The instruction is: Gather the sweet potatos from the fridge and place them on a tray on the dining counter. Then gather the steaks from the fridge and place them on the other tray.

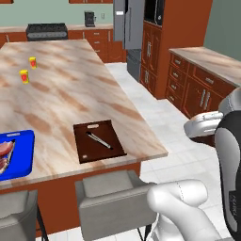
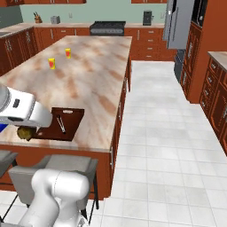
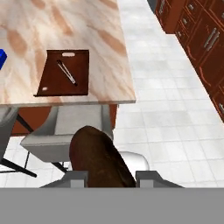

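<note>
The gripper [image 3: 107, 177] is closed around a sweet potato [image 3: 99, 159], a dark brown oblong lump that fills the gap between the two finger tips in the hand view; the jaws stand well apart, pressed to its flanks. From there the camera looks down past a grey stool [image 3: 70, 131] toward the dining counter [image 3: 105, 52], where the dark brown tray [image 3: 54, 81] lies near the counter's end with a thin grey utensil [image 3: 66, 72] resting diagonally on it. The held tuber hangs short of the counter edge, above the stool and the tiled floor, not yet over the tray.

In the left base view the same tray [image 1: 89, 146] sits close to the counter's near corner, well apart from the blue tray [image 1: 23, 155], which already carries a pinkish steak [image 1: 4, 156]. Two small yellow cups [image 1: 28, 69] stand far up the counter, and the fridge [image 1: 134, 28] is at the back of the room.

The sweet potato looks stiff, dense and rounded, so it should not deform but may roll once released; a hold across its middle, as now, seems the safest, and setting it down on bare tray beside the utensil would likely keep it from tipping off the low rim
</note>
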### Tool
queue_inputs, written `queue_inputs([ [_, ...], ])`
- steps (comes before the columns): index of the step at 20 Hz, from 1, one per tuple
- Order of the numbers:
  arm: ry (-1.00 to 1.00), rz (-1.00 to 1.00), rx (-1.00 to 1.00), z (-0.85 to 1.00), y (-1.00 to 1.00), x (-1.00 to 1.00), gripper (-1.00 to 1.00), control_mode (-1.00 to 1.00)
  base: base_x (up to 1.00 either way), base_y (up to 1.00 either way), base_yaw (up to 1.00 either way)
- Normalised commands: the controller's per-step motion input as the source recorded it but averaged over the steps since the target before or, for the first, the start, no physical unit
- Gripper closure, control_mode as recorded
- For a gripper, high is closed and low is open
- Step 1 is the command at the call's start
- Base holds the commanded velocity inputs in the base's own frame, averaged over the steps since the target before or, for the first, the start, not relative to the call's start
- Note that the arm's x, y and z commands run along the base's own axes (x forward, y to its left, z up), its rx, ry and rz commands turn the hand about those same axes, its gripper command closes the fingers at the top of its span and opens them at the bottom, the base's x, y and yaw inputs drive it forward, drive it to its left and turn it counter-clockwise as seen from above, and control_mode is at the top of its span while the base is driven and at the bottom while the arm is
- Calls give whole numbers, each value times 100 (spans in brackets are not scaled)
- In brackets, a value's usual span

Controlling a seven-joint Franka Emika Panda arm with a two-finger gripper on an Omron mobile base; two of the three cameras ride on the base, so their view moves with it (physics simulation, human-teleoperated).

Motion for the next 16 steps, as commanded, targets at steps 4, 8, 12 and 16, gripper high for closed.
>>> queue_inputs([
  [4, 17, 14, 0, 0, 73, 100, 100, -100, 0, 0, 0],
  [8, 20, 19, 0, -13, 54, 100, 100, -100, 0, 0, 0],
  [12, 25, 18, 0, -39, 55, 100, 100, -100, 0, 0, 0],
  [16, 19, 18, 0, -65, 60, 100, 100, -100, 0, 0, 0],
])
